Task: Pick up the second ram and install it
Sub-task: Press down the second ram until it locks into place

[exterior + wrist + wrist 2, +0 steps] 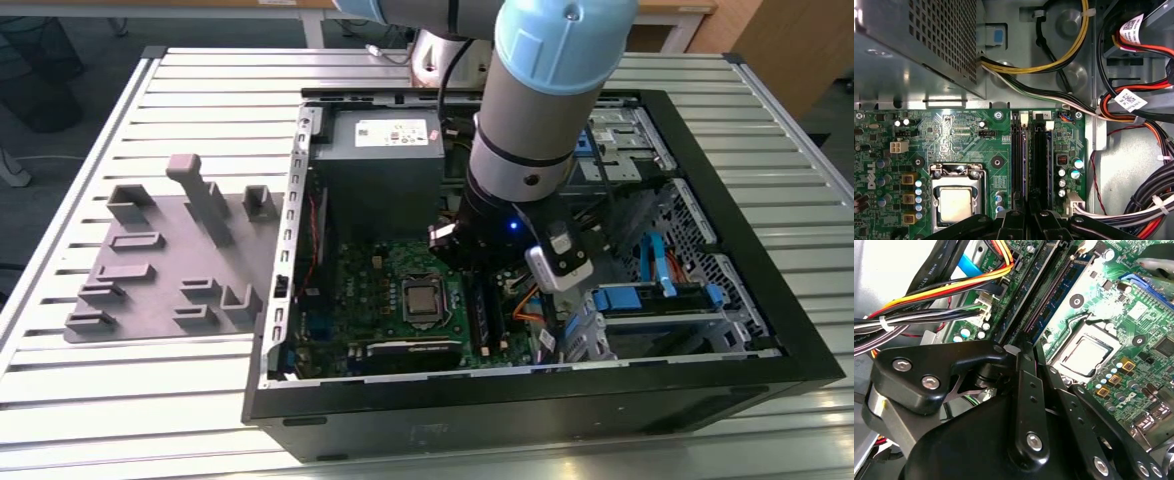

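Three views, taken in turn. From the exterior view: noted the arm hanging low inside the open computer case (747,200) on the slatted table (200,80), with the gripper (485,285) down among the parts just to the exterior view's right of the processor socket (420,297); noted also a grey tray of holders (160,270) lying outside the case on the exterior view's left. Could not make out the fingers or the stick from there. From the second wrist view: found the gripper (1021,347) drawn almost fully together, seemingly clenched on the near end of the second memory stick (1041,305), a thin board seen edge-on and running away from the fingertips along the slots, between the bundle of cables (944,295) and the socket (1084,355). From the first wrist view: saw the gripper (1029,212) poised over the near end of the slots, with the stick (1027,165) as a narrow dark line lying along them, beside the socket (956,202) and apparently down at slot level. Judged the step in hand to be the installing, the pick-up being done. Could not tell whether fully seated. Judged that the seating called for keeping the stick square to its slot, pressing straight and evenly, and staying clear of the cables close by.
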{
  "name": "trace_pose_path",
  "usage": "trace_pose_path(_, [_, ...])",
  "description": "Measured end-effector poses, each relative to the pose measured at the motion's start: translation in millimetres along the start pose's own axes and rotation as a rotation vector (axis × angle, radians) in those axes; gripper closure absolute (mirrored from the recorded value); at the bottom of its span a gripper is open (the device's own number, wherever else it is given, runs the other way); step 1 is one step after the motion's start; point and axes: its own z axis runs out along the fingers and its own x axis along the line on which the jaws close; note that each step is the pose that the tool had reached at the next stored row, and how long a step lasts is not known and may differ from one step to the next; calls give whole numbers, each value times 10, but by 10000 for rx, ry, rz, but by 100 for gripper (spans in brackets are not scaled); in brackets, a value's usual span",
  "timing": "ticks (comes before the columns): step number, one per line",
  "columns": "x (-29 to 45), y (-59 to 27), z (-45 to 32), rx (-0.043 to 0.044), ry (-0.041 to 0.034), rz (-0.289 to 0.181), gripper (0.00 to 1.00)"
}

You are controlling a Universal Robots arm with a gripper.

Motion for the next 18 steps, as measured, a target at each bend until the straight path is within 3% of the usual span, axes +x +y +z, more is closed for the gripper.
trace_pose_path(11, [0,0,4,0,0,0,85])
trace_pose_path(12, [0,0,4,0,0,0,79])
trace_pose_path(18, [1,0,-25,-1,-1,0,79])
